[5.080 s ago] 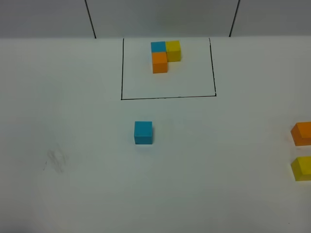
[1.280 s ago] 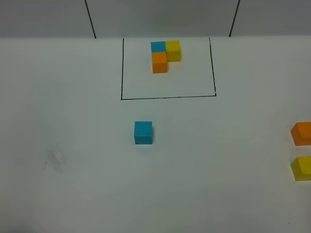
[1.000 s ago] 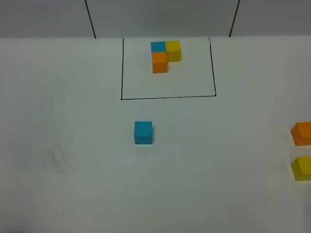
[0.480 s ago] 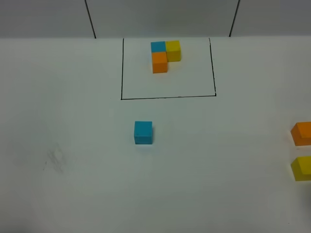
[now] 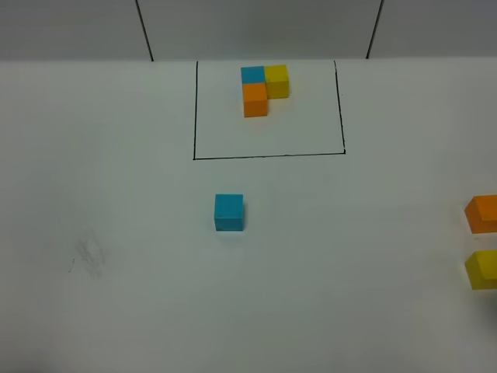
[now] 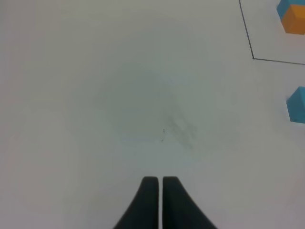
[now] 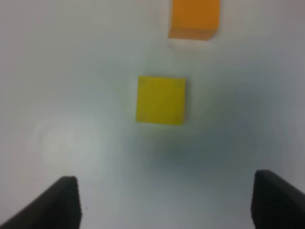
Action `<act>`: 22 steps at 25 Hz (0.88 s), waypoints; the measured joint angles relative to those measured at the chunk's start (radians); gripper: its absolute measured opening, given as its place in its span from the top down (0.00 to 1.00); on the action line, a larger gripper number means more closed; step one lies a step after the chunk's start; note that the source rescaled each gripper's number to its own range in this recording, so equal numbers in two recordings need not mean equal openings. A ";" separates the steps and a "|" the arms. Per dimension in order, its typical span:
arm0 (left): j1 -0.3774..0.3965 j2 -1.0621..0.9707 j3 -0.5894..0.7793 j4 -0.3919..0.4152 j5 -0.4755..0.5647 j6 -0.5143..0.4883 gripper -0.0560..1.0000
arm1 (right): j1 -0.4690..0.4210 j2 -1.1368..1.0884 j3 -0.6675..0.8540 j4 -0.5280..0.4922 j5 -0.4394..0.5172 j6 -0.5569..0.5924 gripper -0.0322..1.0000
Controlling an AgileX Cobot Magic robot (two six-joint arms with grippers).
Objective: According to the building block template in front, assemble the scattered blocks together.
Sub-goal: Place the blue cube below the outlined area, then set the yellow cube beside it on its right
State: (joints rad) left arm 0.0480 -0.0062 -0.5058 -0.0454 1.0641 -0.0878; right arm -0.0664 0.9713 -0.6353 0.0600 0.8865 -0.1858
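The template (image 5: 263, 88) is an L of blue, yellow and orange cubes inside a black-lined rectangle at the far middle of the table. The loose blue cube (image 5: 228, 212) sits in front of the frame and shows at the edge of the left wrist view (image 6: 297, 104). The loose orange cube (image 5: 483, 213) and loose yellow cube (image 5: 483, 269) sit at the right edge. Neither gripper shows in the high view. My right gripper (image 7: 167, 202) is open and empty, short of the yellow cube (image 7: 160, 100), with the orange cube (image 7: 194, 18) beyond. My left gripper (image 6: 158, 183) is shut over bare table.
A faint smudge (image 5: 91, 256) marks the white table at the left. Two black lines (image 5: 144, 29) run up the grey back wall behind the table's far edge.
None of the cubes has moved. A faint shadow has crept in at the bottom right corner of the high view.
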 joint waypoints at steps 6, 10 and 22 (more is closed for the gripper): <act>0.000 0.000 0.000 0.000 0.000 0.000 0.95 | 0.000 0.105 0.015 0.028 -0.041 0.000 0.15; 0.000 0.000 0.000 0.000 0.000 0.000 0.95 | 0.000 0.138 0.078 0.050 -0.135 0.000 0.15; 0.000 0.000 0.000 0.000 0.000 0.000 0.94 | 0.000 0.214 0.114 0.066 -0.243 0.002 0.15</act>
State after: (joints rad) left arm 0.0480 -0.0062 -0.5058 -0.0454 1.0641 -0.0878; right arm -0.0664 1.1853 -0.5209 0.1261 0.6439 -0.1839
